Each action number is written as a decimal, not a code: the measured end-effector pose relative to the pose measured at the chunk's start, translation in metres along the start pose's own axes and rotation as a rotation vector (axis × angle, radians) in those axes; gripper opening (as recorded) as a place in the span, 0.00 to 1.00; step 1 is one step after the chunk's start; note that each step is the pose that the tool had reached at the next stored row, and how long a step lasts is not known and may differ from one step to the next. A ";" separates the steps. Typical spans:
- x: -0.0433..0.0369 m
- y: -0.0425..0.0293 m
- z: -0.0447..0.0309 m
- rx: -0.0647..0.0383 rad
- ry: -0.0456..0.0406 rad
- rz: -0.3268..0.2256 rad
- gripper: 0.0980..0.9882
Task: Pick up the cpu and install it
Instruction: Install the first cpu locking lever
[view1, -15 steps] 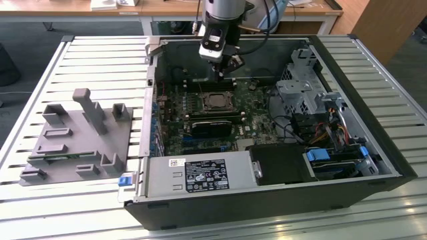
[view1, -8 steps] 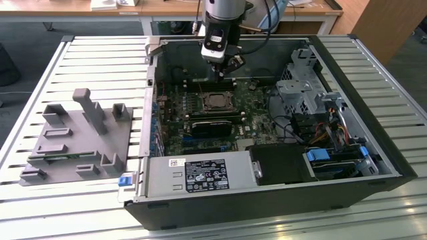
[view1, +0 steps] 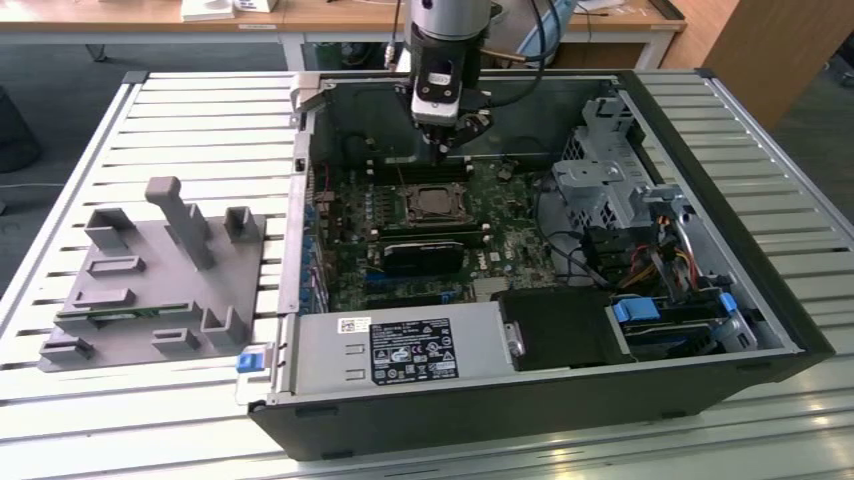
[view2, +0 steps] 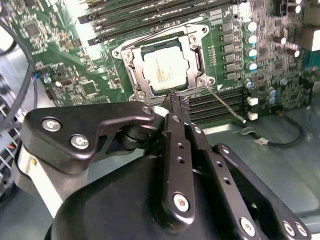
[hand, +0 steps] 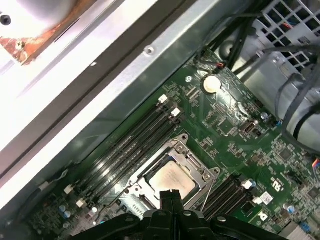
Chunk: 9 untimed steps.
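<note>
Here, the small flat square cpu (view2: 166, 70) with its silver-grey metal top lies seated in the dark square metal-framed socket (view2: 200, 57) on the green motherboard (view1: 501, 225), inside the open black computer case (view1: 747, 190). In the second wrist view its top is pale and dully shining, with faint rows of print across it and a thin darker rim where it meets the frame; in the first wrist view the cpu (hand: 172, 178) looks the same, flat and level within the socket (hand: 202, 175), with black memory slots (hand: 135, 145) running alongside. In the exterior view the cpu (view1: 430, 203) sits near the middle of the board, just beyond the black rectangular heatsink block (view1: 424, 253).

The black gripper (view2: 173, 102) hangs above the socket's edge, apart from the chip and holding nothing; its fingers (view2: 176, 107) are pressed together into one narrow tip. In the exterior view the gripper (view1: 445, 147) is over the far part of the case. A grey plastic fixture tray (view1: 160, 290) rests on the white slatted table (view1: 200, 110), on the exterior view's left of the case.
</note>
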<state>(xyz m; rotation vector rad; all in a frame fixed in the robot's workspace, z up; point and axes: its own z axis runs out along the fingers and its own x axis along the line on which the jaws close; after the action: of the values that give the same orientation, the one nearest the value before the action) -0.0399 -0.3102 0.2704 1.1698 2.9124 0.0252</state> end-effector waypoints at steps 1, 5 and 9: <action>0.0000 0.0000 0.0001 0.000 0.0004 -0.018 0.01; 0.0000 0.0000 0.0005 0.000 0.0015 -0.092 0.01; 0.0000 0.0000 0.0009 0.000 0.0027 -0.165 0.01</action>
<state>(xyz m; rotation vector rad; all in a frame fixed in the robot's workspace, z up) -0.0399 -0.3102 0.2694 0.9266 3.0000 0.0256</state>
